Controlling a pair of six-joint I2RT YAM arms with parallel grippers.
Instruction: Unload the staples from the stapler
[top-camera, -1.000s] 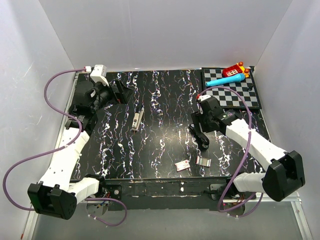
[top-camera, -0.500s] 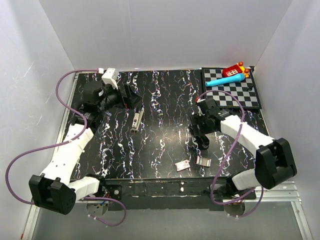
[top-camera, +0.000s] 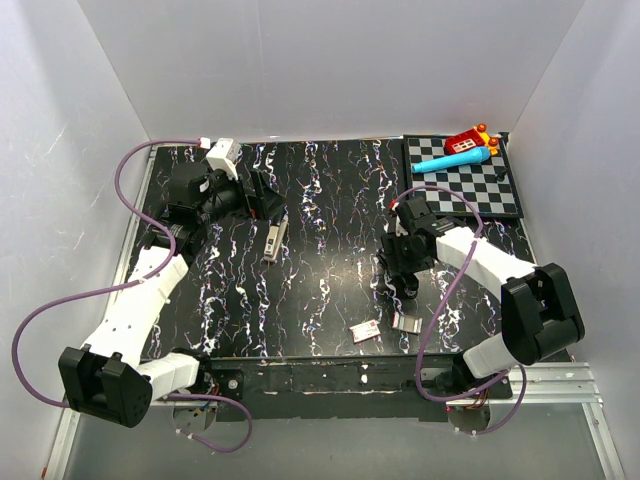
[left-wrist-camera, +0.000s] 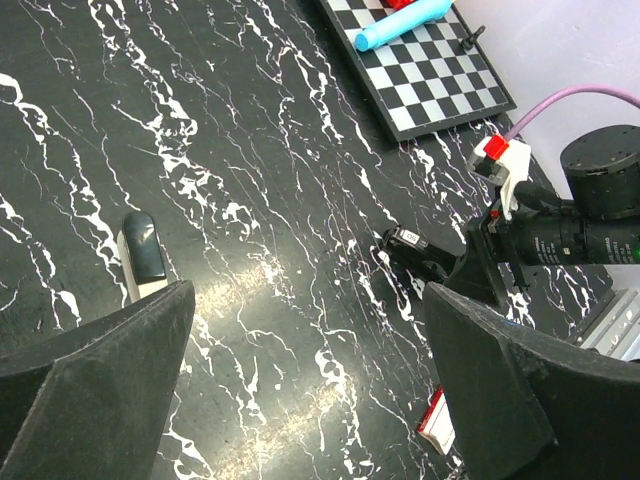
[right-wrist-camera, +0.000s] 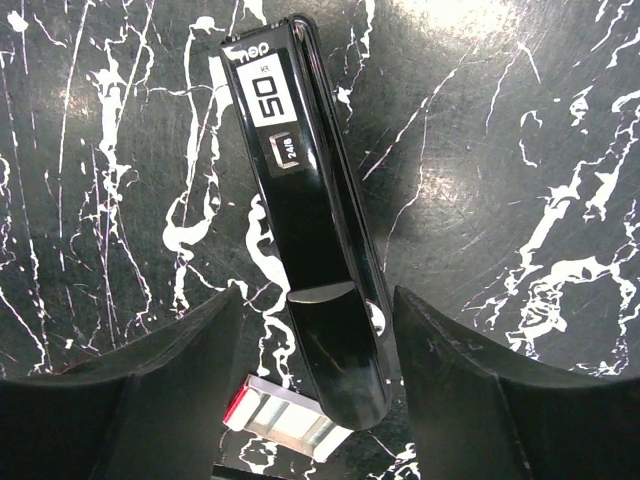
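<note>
A slim pale object lies flat on the black marbled bench (top-camera: 330, 190), left of its middle and nearer the far edge. The left claw (top-camera: 263, 200) hangs just beside its far end, spread wide, holding nothing. Right of the middle, the right claw (right-wrist-camera: 312, 400) stands open with its 2 fingers either side of the slim black stapler (right-wrist-camera: 305, 220). A chessboard (top-camera: 470, 190) fills the far right corner.
</note>
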